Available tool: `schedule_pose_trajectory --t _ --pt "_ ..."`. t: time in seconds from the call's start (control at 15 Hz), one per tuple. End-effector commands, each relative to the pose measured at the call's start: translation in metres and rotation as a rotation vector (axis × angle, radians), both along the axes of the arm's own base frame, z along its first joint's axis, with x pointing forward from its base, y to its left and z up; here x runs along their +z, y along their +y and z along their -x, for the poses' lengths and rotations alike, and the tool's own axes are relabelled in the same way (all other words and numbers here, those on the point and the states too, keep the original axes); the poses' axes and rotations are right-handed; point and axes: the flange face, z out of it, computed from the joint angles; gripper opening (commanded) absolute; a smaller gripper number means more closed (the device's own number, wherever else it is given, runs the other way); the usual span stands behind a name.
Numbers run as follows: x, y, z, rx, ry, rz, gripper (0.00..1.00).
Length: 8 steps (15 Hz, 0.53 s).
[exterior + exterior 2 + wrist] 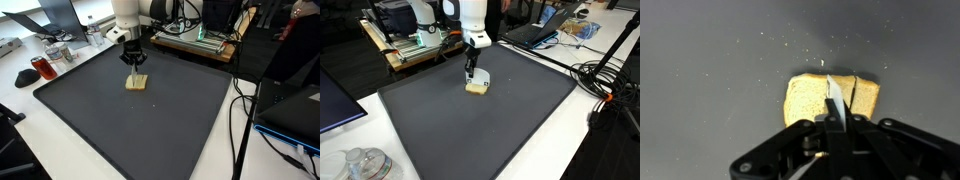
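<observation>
A slice of bread (136, 83) lies on the dark grey mat (170, 120), toward its far side in both exterior views (477, 88). My gripper (134, 62) points straight down just above the bread (471, 72). In the wrist view the fingers (830, 125) are shut on a thin silvery knife blade (834, 103) whose tip rests over the bread (805, 100). A cut line runs through the slice's right part, splitting off a narrower piece (867, 95). Crumbs are scattered on the mat beyond the bread.
A red object (42, 68), a black object (25, 77) and glassware (60, 50) sit off the mat. A wooden rack with electronics (200, 40) stands behind. Cables (240, 110) and a laptop (295, 110) lie beside the mat. A clear bottle (365, 165) sits near one corner.
</observation>
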Motion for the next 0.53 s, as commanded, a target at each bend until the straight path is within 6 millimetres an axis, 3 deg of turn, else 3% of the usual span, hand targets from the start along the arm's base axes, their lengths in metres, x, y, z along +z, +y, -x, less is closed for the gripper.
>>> schedule_pose_trajectory --t 0.0,0.47 --pt "-0.0105 -0.0035 -0.0102 0.034 0.003 0.038 0.01" --pt "-0.0169 0.0038 -0.0125 0.085 0.055 0.053 0.01"
